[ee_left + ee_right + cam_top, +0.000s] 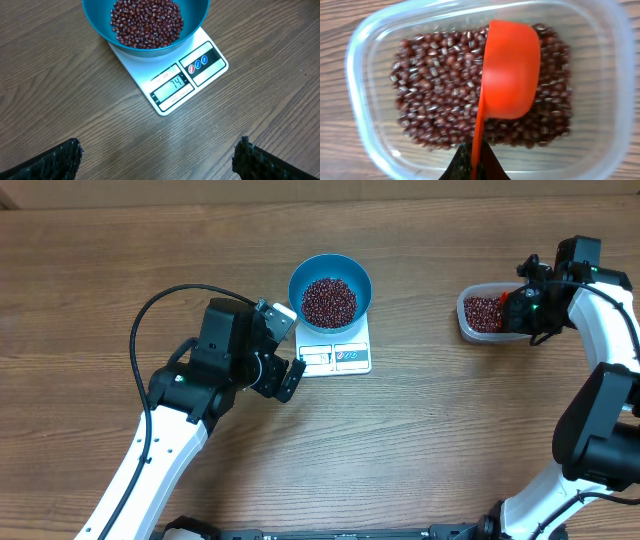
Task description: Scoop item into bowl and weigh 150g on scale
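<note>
Gripping scoop (510,70), right tool (472,167) clenched | left tool (157,160) released | scale (345,358) display faces robot

left arm (160,440): reaches in from lower left, black wrist mid-table | left gripper (287,348): jaws spread wide, empty | right arm (600,380): folded along right edge | right gripper (522,302): jaws clamped on orange scoop (510,70) handle

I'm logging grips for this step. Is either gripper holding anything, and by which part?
The right gripper holds the orange scoop by its handle, over the tub of beans. The left gripper is open, empty.
</note>
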Robot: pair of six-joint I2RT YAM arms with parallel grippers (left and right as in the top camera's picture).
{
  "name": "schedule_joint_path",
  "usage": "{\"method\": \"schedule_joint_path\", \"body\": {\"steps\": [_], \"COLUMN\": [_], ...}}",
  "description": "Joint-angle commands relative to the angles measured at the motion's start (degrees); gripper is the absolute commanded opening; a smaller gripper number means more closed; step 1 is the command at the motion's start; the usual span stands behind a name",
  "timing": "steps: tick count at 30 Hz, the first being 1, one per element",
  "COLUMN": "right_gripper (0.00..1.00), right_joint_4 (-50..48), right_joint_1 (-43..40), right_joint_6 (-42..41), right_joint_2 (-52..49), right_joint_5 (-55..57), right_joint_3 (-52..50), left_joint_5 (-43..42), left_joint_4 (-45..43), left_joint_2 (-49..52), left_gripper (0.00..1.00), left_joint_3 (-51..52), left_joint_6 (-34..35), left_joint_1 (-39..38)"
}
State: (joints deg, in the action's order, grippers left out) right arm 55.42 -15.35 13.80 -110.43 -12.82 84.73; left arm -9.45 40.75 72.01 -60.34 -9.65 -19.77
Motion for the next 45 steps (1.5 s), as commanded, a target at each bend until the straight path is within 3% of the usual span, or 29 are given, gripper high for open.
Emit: {"method": "schedule_joint_path", "body": {"steps": [1, 9, 23, 38, 45], "right_gripper": [0.04, 0.04, 0.04, 0.04, 0.04], "right_joint_4": [1.60, 2.80, 3.50, 4.52, 5.09], "right_joint_1": [0.24, 0.24, -0.22, -9.16, -11.69], "right_joint_6": [2.64, 2.51, -2.23, -2.19, -1.38], "right_joint_2": [-0.83, -0.83, -2.25, -3.45, -4.26], "right_joint_5": [-8.37, -16.00, -17.29, -34.27, -36.81], "right_joint_3": [-0.46, -0.46, -1.20, -1.20, -1.20], "left_joint_5": [-0.61, -0.61, -0.61, -0.61, -0.63], "left_joint_4": [-0.07, -0.07, -0.07, -0.09, -0.09], "left_joint_2": [-0.44, -0.44, -0.44, -0.44, -0.44], "left_gripper": [1.00, 1.00, 1.00, 1.00, 1.00], "left_joint_3": [0.15, 0.15, 0.15, 0.15, 0.15], "left_joint_6": [-1.07, -1.07, -1.07, -1.07, -1.07], "left_joint_1": [0.24, 0.24, 0.24, 0.24, 0.24]}}
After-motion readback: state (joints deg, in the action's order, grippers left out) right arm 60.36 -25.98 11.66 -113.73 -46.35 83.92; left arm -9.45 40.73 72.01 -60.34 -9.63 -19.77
